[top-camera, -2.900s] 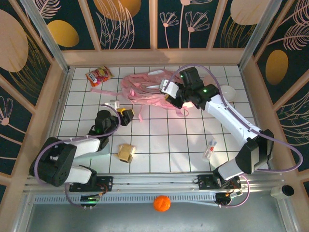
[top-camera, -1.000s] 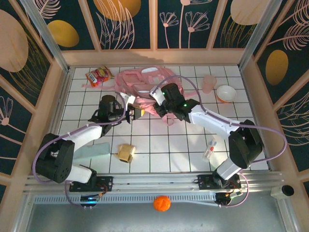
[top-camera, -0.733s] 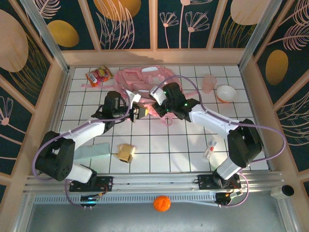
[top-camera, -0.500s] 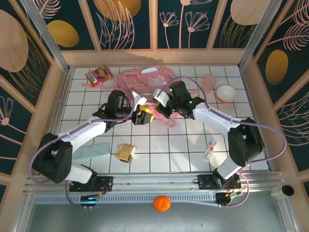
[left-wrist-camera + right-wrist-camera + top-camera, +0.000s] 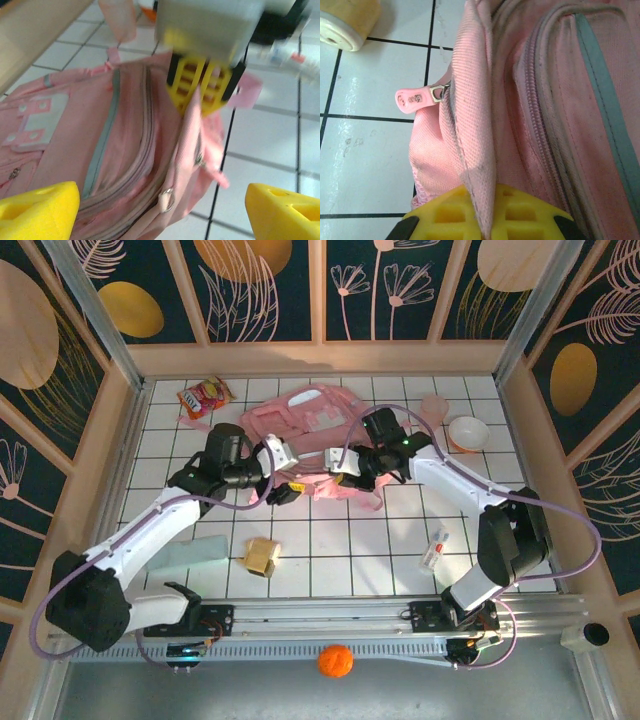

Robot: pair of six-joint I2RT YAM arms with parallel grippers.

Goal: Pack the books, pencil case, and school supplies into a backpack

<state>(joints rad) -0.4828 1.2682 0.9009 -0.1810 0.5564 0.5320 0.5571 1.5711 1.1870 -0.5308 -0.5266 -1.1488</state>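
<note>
Over the white-tiled table [image 5: 330, 540], the top view has the pink backpack [image 5: 318, 420] lying flat toward the far edge, between the two arms. The left jaws stand wide apart just beside its near-left corner and hold nothing. The right jaws are pinched on the backpack's near edge. The mint pencil case [image 5: 195, 552] lies at the near left with the tan box [image 5: 262, 555] just beside it, and the white oblong item [image 5: 435, 548] is well apart on the right.

From the left wrist, two yellow fingers [image 5: 37, 207] sit far apart at the lower corners, with the backpack's zippered pocket beyond them. Further off, the right arm's yellow fingers [image 5: 182, 85] clamp a fold of pink fabric.

From the right wrist, that fold runs down between the closed yellow fingers [image 5: 445, 215], and a pink zipper pull [image 5: 415, 99] sticks out over the tiles.
</note>
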